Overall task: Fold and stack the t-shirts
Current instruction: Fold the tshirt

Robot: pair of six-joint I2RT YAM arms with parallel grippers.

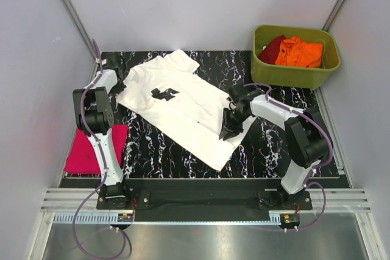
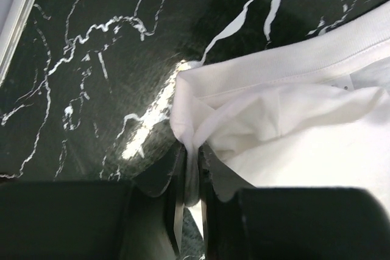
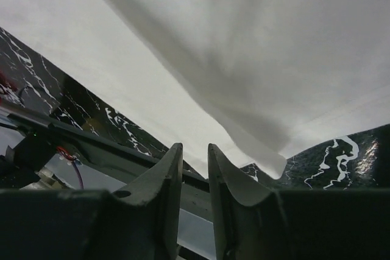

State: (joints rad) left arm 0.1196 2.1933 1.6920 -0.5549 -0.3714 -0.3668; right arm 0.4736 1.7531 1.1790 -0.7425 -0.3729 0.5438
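Note:
A white t-shirt (image 1: 183, 105) with a small black chest print lies spread out at an angle on the black marbled mat. My left gripper (image 1: 119, 81) is at its far left shoulder and is shut on a pinched fold of the white cloth (image 2: 201, 123), close to the mat; the left gripper (image 2: 192, 158) shows the cloth between its fingers. My right gripper (image 1: 230, 127) is at the shirt's right edge. In the right wrist view the right gripper (image 3: 194, 153) has a narrow empty gap between its fingers, and a raised white fold (image 3: 268, 159) lies just past the right finger.
A folded magenta-pink t-shirt (image 1: 94, 146) lies at the mat's left edge beside the left arm. An olive-green tub (image 1: 295, 56) at the back right holds an orange shirt (image 1: 298, 52) and a dark red one (image 1: 272, 47). Grey walls enclose the table.

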